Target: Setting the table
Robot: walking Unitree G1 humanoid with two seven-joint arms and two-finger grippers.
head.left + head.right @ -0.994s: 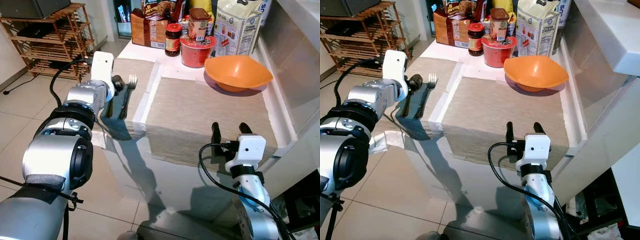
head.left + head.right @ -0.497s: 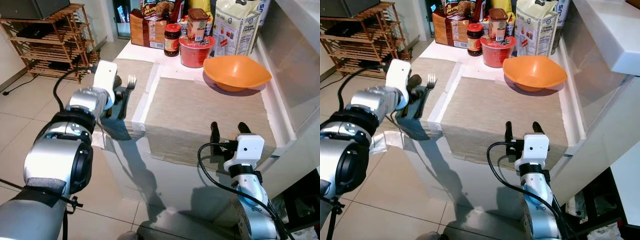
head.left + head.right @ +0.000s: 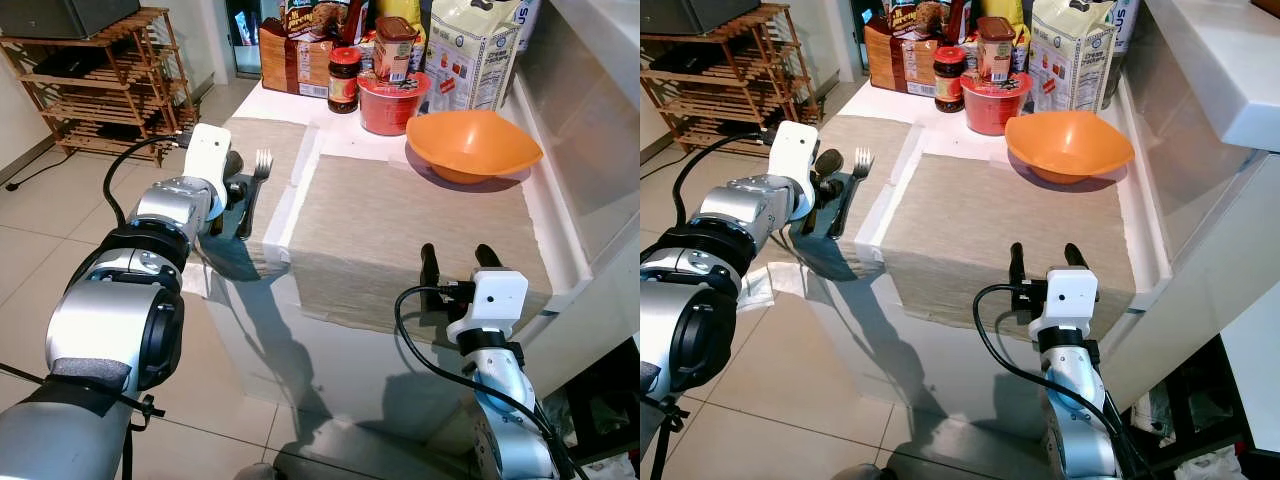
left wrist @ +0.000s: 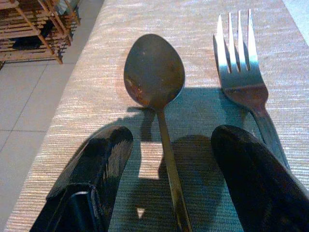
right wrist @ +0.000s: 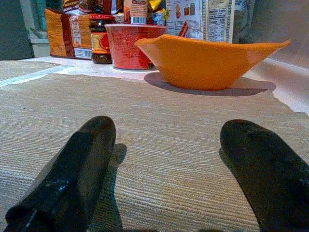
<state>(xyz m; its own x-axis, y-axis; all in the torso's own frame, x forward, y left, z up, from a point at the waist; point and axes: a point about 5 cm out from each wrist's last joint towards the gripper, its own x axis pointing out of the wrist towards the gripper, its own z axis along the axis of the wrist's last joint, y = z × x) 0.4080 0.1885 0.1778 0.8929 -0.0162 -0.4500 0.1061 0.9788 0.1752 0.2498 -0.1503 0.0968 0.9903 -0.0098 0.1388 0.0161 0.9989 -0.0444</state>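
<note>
You are getting bright, directional light in both eye views, sharp throughout. Light is falling from above right, so the arms are casting soft shadows over the mat (image 3: pixel 400 230) and floor (image 3: pixel 40 260). In the left wrist view the spoon (image 4: pixel 154 77) is lying in shadow, and the near fingers (image 4: pixel 91 179) are blurring, catching faint glare.

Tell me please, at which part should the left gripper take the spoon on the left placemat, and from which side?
Probably the thin handle. The spoon lies flat beside the fork, its handle running between the open fingers of the left gripper. Coming straight down from above, fingers on either side of the handle, looks best; the broad bowl offers less to pinch, and the fork crowds one side.
</note>
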